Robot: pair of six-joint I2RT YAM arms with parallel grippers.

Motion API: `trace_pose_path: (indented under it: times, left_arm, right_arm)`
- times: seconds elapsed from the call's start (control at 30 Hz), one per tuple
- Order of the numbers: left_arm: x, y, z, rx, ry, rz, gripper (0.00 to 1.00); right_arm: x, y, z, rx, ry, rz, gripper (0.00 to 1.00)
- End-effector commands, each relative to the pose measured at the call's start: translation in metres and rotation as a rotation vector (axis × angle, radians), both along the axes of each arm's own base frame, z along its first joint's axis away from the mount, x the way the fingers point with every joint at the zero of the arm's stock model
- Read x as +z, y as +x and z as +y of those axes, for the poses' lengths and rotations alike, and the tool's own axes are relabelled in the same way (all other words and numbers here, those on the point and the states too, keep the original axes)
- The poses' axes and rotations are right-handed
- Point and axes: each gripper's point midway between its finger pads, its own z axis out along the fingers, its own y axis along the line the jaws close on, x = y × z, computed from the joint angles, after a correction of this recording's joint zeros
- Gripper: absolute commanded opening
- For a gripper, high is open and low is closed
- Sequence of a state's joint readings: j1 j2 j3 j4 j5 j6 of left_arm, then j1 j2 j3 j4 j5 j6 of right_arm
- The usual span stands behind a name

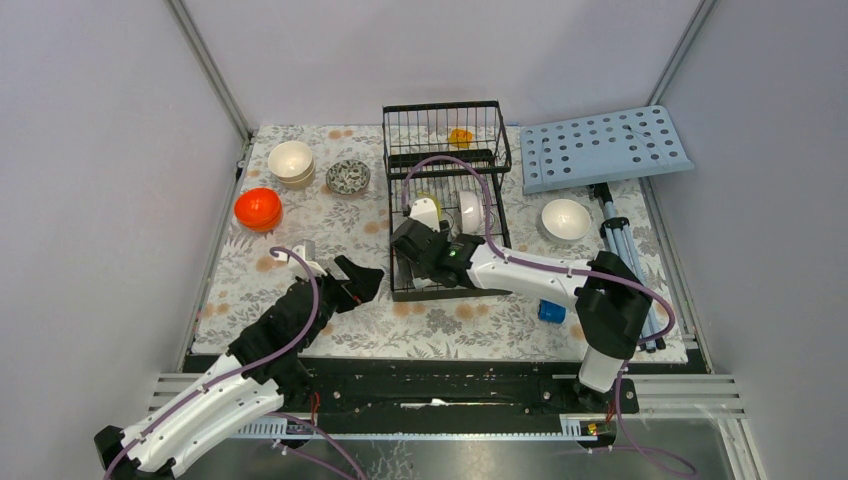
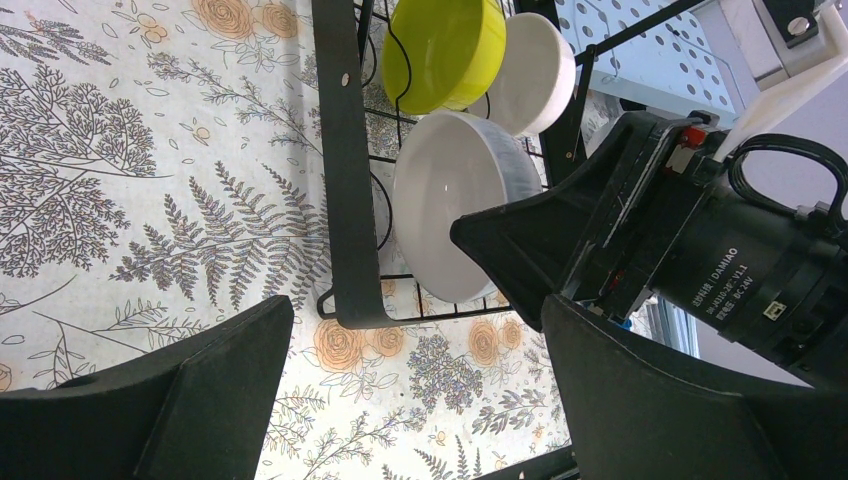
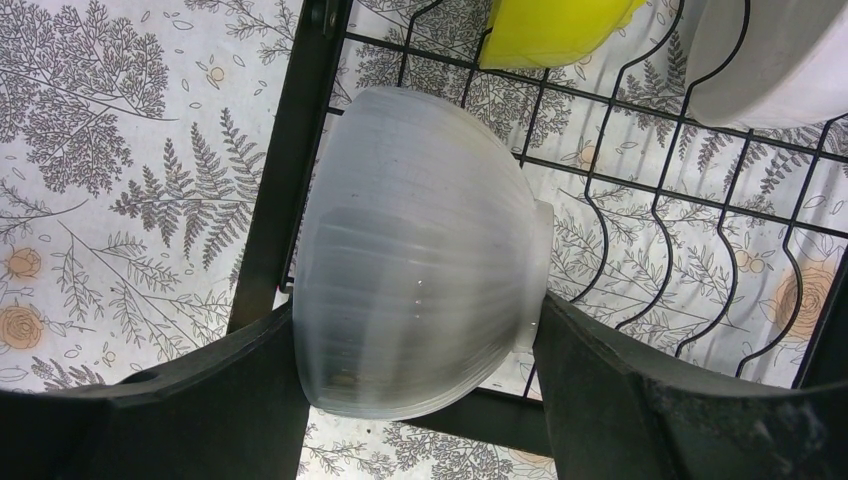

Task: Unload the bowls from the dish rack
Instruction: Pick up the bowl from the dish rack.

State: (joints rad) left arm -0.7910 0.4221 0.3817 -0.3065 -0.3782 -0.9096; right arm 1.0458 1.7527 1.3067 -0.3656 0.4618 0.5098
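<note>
Closest to the right wrist lens, the ribbed white bowl [image 3: 420,270] is seen on its side between the jaws of the right gripper [image 3: 415,350]. The jaws are set wide and pressed against opposite sides of it, so the bowl is judged to be gripped. It is still lodged at the near left corner of the dish rack [image 3: 290,150], against the black frame bar, above the floral-clothed table [image 3: 90,150].

Further back on the tines, a yellow-green bowl [image 3: 555,25] and a plain white bowl [image 3: 770,60] are propped on edge. A small orange bowl [image 1: 460,136] is seen in the raised basket section. Stacked white bowls [image 1: 291,162], a dark patterned bowl [image 1: 348,176], a larger orange bowl [image 1: 258,207] and another white bowl [image 1: 565,218] are already set out on the table.

The left gripper [image 1: 345,278] is held over the table just left of the rack, its jaws fully spread and empty.

The step in hand is judged to be the lifting out of the ribbed bowl. A straight lift is called for next, so that tines and frame are cleared before the bowl is carried sideways to a free patch of table.
</note>
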Motion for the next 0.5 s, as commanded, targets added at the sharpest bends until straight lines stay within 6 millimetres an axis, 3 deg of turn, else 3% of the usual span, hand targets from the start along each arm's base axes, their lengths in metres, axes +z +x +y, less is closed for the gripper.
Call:
trace_pose_path:
  times: [0.0,0.47]
  left_arm:
    - [0.004,0.003,0.001,0.013,-0.007,-0.015,0.99]
    - [0.004,0.005,-0.001,0.014,-0.002,-0.016,0.99]
  right_arm:
    - [0.053,0.01,0.01,-0.016,0.084,-0.109,0.0]
    - [0.061,0.01,0.0,-0.03,0.053,-0.131,0.0]
